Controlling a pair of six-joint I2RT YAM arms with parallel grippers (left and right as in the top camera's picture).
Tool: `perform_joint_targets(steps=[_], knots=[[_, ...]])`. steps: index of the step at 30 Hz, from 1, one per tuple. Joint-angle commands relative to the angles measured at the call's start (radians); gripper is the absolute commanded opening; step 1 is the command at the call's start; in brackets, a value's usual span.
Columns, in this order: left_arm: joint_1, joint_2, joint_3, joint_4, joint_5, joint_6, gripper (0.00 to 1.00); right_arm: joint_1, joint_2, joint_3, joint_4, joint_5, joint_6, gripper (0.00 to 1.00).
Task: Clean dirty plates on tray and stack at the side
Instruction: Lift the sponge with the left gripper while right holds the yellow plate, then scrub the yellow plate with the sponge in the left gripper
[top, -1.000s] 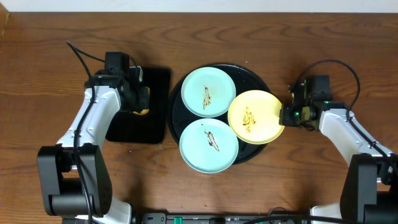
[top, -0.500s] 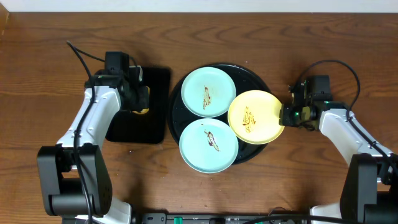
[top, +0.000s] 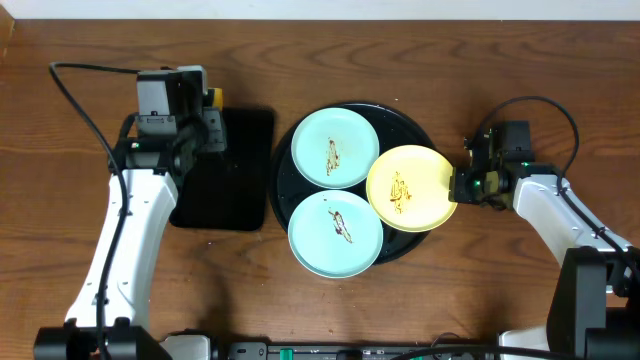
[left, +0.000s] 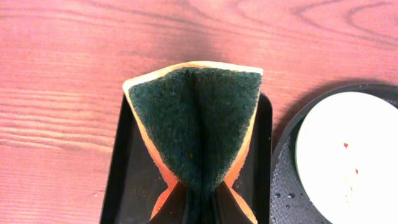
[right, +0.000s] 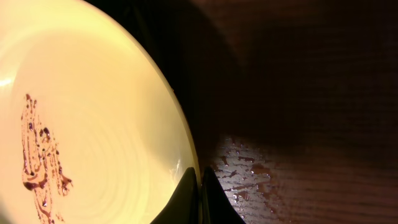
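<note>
A glossy pale yellow round plate (right: 106, 112) fills the left half of the view. Its rim sweeps in a curve from the top edge down to bottom centre. A dark brown smear (right: 40, 162) runs down the plate's face near the left edge, breaking into specks and blobs lower down. At bottom centre the right gripper (right: 200, 190) pinches the rim, its two dark fingers (right: 219, 208) pressed together with the plate's edge between them. Right of the rim lies the dark brown wooden tabletop (right: 311, 74), heavily shadowed. Just beside the fingers, a lit patch of the wood carries small wet droplets (right: 245, 171).
</note>
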Motion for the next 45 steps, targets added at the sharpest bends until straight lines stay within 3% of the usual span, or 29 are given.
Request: perform_joint_targets(steps=[1,10,22,28,31,45], knots=[[0.003,-0.005,0.008,0.003,-0.018,-0.016,0.07,-0.007,0.006,0.005,-0.008,0.015,0.000,0.01],[0.003,-0.005,0.008,-0.004,-0.014,-0.017,0.07,-0.007,0.006,0.005,-0.009,0.015,0.000,0.01],[0.002,0.109,-0.033,-0.152,0.039,-0.058,0.08,-0.007,0.006,0.005,-0.012,0.015,0.000,0.01],[0.002,0.118,-0.032,-0.121,0.209,-0.063,0.07,-0.007,0.006,0.005,-0.015,0.015,0.000,0.01],[-0.005,0.113,-0.031,-0.079,0.218,-0.107,0.07,-0.007,0.006,0.005,-0.015,0.015,0.000,0.01],[-0.325,0.119,0.135,-0.058,0.225,-0.107,0.08,-0.007,0.006,0.005,-0.015,0.015,0.000,0.01]])
